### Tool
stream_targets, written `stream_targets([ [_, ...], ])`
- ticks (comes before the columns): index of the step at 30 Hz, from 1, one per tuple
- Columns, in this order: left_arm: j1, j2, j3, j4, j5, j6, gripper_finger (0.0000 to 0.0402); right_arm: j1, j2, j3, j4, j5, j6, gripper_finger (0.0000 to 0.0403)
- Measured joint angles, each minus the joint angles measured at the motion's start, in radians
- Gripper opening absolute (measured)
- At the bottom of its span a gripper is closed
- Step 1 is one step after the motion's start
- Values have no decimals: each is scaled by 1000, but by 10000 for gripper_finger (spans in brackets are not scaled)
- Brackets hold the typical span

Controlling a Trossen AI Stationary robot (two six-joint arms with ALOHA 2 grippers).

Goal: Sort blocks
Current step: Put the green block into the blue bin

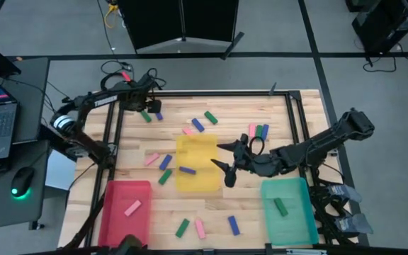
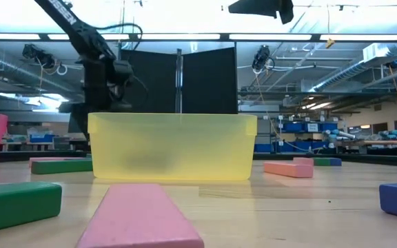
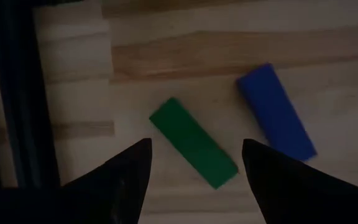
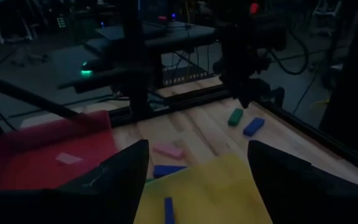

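My left gripper (image 1: pixel 147 108) hangs open over the table's far left part. In the left wrist view its fingers (image 3: pixel 194 148) stand on either side of a green block (image 3: pixel 194 151) lying flat on the wood, apart from it. A blue block (image 3: pixel 277 118) lies just beside the green one. My right gripper (image 1: pixel 224 157) is open and empty, held above the right edge of the yellow tray (image 1: pixel 197 163). The yellow tray holds a blue block (image 1: pixel 187 170). A pink block (image 1: pixel 132 207) lies in the red tray (image 1: pixel 126 212), and a green one (image 1: pixel 280 206) in the teal tray (image 1: pixel 289 209).
Several loose pink, green and blue blocks lie scattered on the wood: a group near the far right (image 1: pixel 258 131), some left of the yellow tray (image 1: pixel 160 164), and some along the near edge (image 1: pixel 207 227). A black frame rail (image 1: pixel 115 120) runs close beside my left gripper.
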Motion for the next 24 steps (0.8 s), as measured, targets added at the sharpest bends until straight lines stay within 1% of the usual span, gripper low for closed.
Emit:
stream_targets([
  [3,15,28,0,-1,5,-34,259,17,12,0,0,10,-5,284],
  [10,14,80,0,17,56,-103,259,35,56,0,-8,13,-16,285],
  [16,13,120,0,12,70,-141,259,51,91,0,-15,13,-8,282],
  [24,12,182,2,13,70,-163,259,56,92,0,8,20,-24,283],
])
